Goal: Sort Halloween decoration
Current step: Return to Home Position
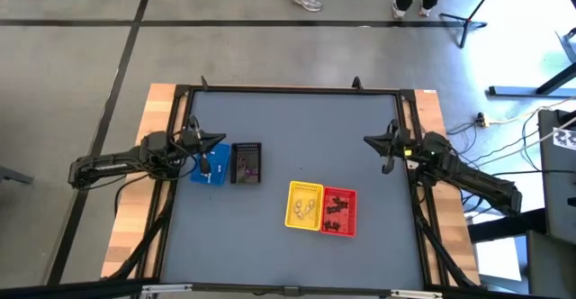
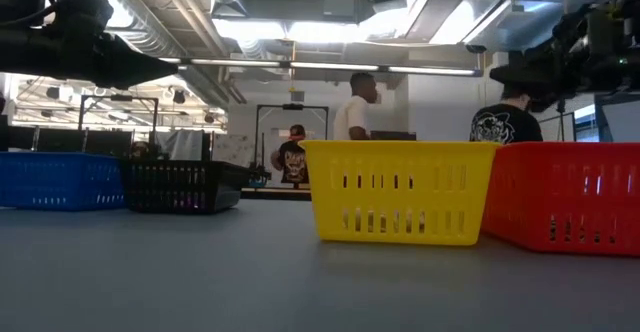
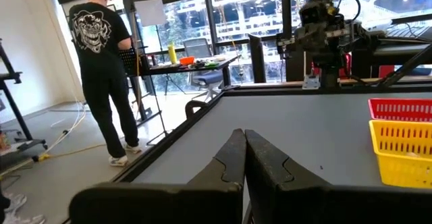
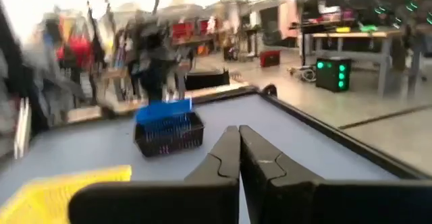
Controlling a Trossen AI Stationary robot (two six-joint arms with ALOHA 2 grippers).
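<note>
The Halloween decoration shows only as tiny trinkets lying inside baskets: pale ones (image 1: 303, 210) in the yellow basket (image 1: 304, 191), dark ones (image 1: 338, 211) in the red basket (image 1: 351, 195), purplish ones (image 1: 247, 165) in the black basket (image 1: 246, 146). A blue basket (image 1: 216, 175) stands against the black one's left side. My left gripper (image 1: 222, 140) hovers shut above the blue basket, pointing level toward the table's right. My right gripper (image 1: 367, 140) is shut at the table's right side, pointing level toward the left. Both hold nothing.
The yellow basket (image 2: 400, 202) and red basket (image 2: 575, 202) stand side by side near the table's front middle. A raised dark rim (image 1: 288, 91) frames the grey table. Bare table lies between the two basket pairs. People stand beyond the far edge (image 3: 101, 62).
</note>
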